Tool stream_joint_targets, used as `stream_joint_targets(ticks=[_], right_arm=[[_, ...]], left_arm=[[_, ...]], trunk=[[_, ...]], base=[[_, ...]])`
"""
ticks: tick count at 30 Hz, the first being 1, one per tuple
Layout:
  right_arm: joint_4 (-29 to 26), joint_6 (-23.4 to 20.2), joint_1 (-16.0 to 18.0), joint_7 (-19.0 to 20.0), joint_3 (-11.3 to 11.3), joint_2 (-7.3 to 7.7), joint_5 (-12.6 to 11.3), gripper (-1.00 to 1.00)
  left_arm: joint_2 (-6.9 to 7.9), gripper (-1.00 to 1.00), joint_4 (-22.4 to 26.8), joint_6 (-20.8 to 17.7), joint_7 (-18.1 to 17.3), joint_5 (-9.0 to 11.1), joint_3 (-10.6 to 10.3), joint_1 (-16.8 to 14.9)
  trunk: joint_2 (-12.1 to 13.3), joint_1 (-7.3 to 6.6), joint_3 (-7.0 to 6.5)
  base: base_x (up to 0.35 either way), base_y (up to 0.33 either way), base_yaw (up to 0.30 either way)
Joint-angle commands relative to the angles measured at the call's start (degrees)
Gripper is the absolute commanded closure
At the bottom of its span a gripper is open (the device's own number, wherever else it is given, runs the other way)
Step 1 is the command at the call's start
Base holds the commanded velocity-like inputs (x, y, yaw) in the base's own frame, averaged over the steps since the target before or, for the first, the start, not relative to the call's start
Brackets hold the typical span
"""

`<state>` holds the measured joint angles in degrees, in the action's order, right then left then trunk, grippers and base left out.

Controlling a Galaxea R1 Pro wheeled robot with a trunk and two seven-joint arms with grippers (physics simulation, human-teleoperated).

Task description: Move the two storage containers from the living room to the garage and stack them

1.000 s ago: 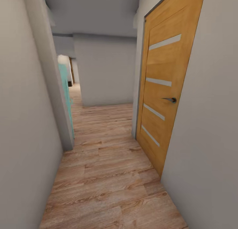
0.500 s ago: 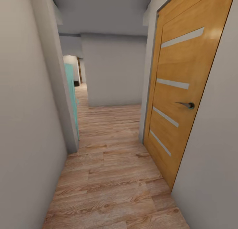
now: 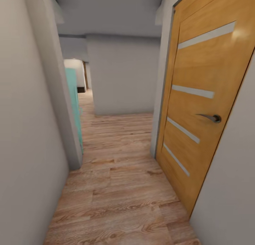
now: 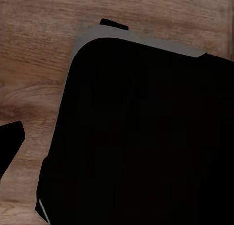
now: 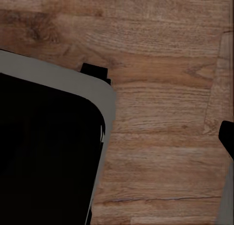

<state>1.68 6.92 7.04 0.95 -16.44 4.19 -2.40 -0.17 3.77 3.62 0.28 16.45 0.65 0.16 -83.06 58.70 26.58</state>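
Neither wrist view shows fingertips clearly, so whether the jaws are released or clenched cannot be told. In the left wrist view a black rounded robot body (image 4: 146, 132) fills the right of the frame over wood-plank floor (image 4: 34, 74). In the head view a narrow hallway runs up the middle of the frame. A closed wooden door (image 3: 205, 96) with pale horizontal strips and a grey lever handle (image 3: 212, 117) stands at right, a grey wall (image 3: 28, 114) at left, a turquoise panel (image 3: 73, 100) behind its corner.
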Motion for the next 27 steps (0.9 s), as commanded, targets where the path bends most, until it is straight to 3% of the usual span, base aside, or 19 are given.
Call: stream_joint_targets(ticks=[1, 27], right_arm=[[0.17, 0.33, 0.08, 0.1, -0.29, -0.04, -0.3, -1.0], [0.16, 0.72, 0.08, 0.1, -0.26, 0.04, -0.01, -1.0]], left_arm=[[-0.01, -1.0, 0.05, 0.04, 0.01, 0.24, 0.05, 0.02], [-0.09, -1.0, 0.1, -0.55, 0.11, 0.25, 0.21, 0.01]], trunk=[[-0.02, 0.03, 0.05], [-0.02, 0.03, 0.48]], base=[[0.323, 0.0, 0.0], [0.323, 0.0, 0.044]])
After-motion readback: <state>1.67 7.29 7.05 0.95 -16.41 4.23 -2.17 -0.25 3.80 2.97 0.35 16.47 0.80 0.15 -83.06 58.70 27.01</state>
